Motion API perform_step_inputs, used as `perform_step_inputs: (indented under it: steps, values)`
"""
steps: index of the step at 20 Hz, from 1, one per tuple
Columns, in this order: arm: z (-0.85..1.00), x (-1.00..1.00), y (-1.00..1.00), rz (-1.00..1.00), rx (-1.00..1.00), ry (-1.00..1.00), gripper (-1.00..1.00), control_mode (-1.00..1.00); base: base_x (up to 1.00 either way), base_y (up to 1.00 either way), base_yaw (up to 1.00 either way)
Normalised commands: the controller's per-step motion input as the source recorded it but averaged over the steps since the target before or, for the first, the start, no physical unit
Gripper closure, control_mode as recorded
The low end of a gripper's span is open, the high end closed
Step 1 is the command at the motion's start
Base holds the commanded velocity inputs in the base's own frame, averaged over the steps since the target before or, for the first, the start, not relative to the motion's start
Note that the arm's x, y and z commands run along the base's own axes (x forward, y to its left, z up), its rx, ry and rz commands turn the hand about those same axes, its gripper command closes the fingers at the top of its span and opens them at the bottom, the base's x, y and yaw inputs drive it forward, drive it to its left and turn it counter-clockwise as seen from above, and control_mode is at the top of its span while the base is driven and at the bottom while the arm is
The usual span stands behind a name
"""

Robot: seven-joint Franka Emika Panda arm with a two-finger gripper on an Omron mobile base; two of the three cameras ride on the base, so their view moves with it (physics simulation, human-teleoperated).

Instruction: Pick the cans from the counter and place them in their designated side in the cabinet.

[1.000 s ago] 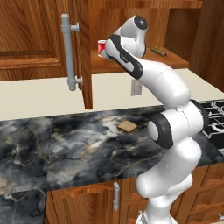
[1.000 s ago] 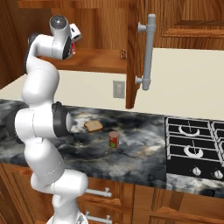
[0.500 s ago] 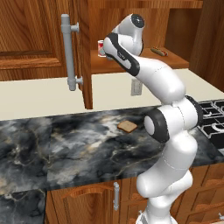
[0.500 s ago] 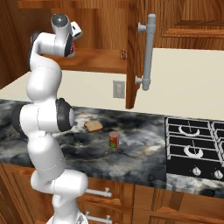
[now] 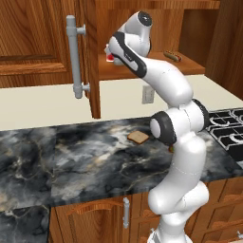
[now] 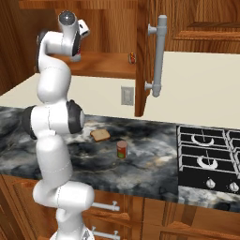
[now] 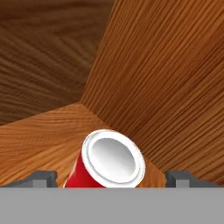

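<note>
Red can with green label (image 6: 122, 150) upright on dark marbled counter (image 6: 154, 161), near bread slice. Reddish-brown wall cabinet (image 5: 190, 66) open, grey bar handle on door. Second can red with white rim.

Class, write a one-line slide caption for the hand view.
Between the open gripper fingertips, a bright red can with a white rim sits on the reddish-brown wooden cabinet shelf.

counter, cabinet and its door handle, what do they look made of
The counter looks like polished stone: black and grey marbling with pale veins. The cabinet looks like reddish-brown wood, with grain lines running across its panels and a slight sheen. Its handle is a plain grey bar, probably matte metal, though painted plastic would look the same in this render.
</note>
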Motion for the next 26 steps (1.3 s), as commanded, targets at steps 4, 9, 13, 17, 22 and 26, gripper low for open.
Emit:
perform_step_inputs:
  steps: [4,9,13,17,22,26]
  values:
    - [0.00,0.01,-0.28,0.03,-0.01,-0.11,-1.00,-1.00,0.00,0.00,0.00]
    - [0.00,-0.06,-0.07,0.06,0.00,-0.12,-1.00,-1.00,0.00,0.00,0.00]
    - [0.00,-0.17,0.00,0.06,0.00,-0.11,-1.00,-1.00,0.00,0.00,0.00]
    - [0.00,-0.21,0.00,0.07,0.00,-0.11,-1.00,-1.00,0.00,0.00,0.00]
    - [0.00,-0.54,-0.02,0.04,0.00,-0.07,-1.00,-1.00,0.00,0.00,0.00]
    - [0.00,-0.71,-0.03,0.02,0.00,-0.07,-1.00,-1.00,0.00,0.00,0.00]
